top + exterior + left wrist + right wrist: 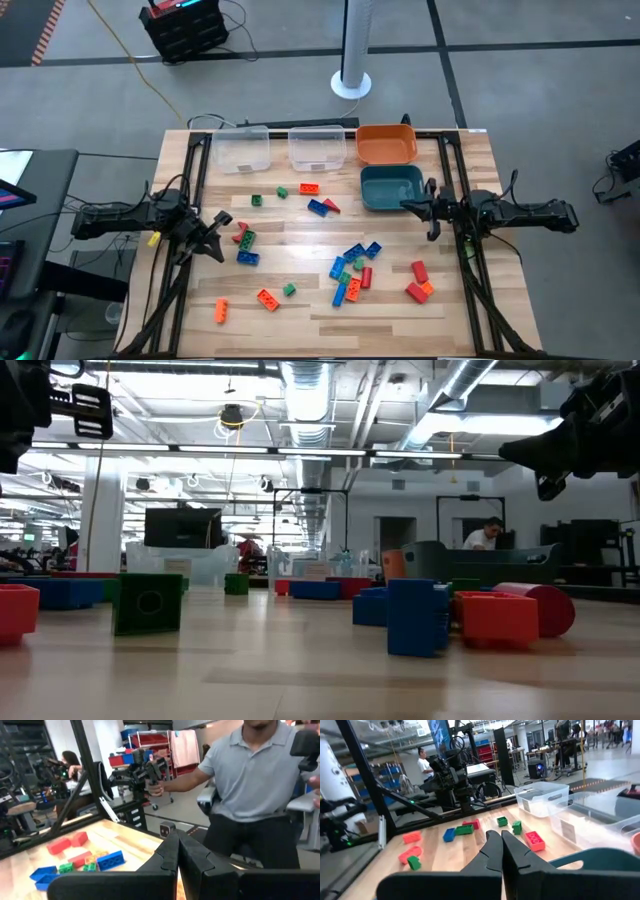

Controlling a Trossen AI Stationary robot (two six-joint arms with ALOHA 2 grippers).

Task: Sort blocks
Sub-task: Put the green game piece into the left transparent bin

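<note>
High view: blocks [345, 270] all loose on table [300, 310], none visible in any bin [387, 143], sorting apparently unstarted; left gripper [216, 238] and right gripper [418, 207] hover clenched, holding nothing, at opposite edges.

About two dozen blocks [345, 268], two clear bins [241, 149], one orange bin [386, 144], one teal bin [390, 187].

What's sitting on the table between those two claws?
In the high view, the stretch from the left claw to the right claw holds scattered blocks: a red, green and blue clump near the left claw, plus blue and red blocks mid-table.
</note>
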